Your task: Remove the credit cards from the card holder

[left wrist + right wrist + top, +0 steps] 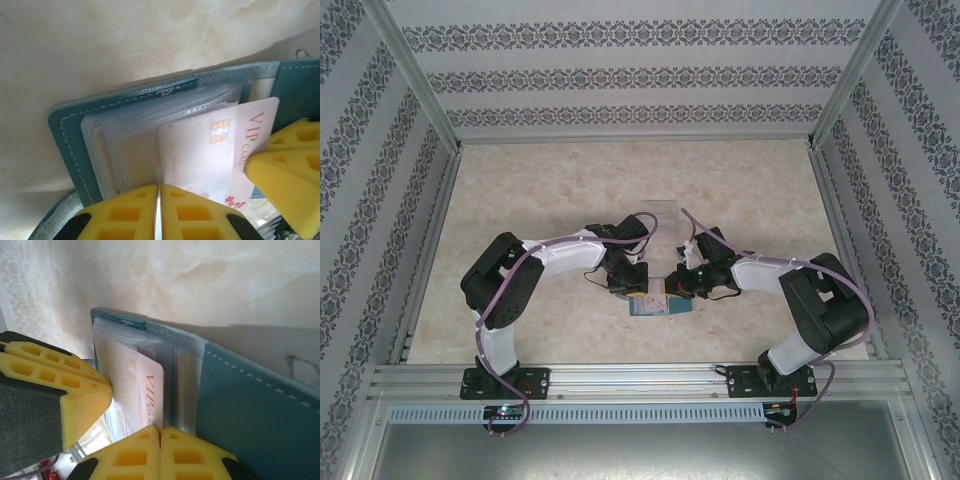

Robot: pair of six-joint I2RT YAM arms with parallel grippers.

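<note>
— Whereabouts on the marble-look table (540, 180)?
— Teal card holder (653, 306), lying open just toward six o'clock of centre.
— Grippers?
— Left gripper (159, 210) pinched shut at the clear sleeves (125, 150); cannot tell on what. Right gripper (160, 452) clamped shut, seemingly on the VIP card (145, 390), partly out.
— Step?
— Extracting that card, apparently. Next: draw it clear of the sleeves, bracing the holder.

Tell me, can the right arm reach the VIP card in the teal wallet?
Likely yes: the VIP card sticks out of the clear sleeves with nothing over it, and the right claw looks shut on its corner.
</note>
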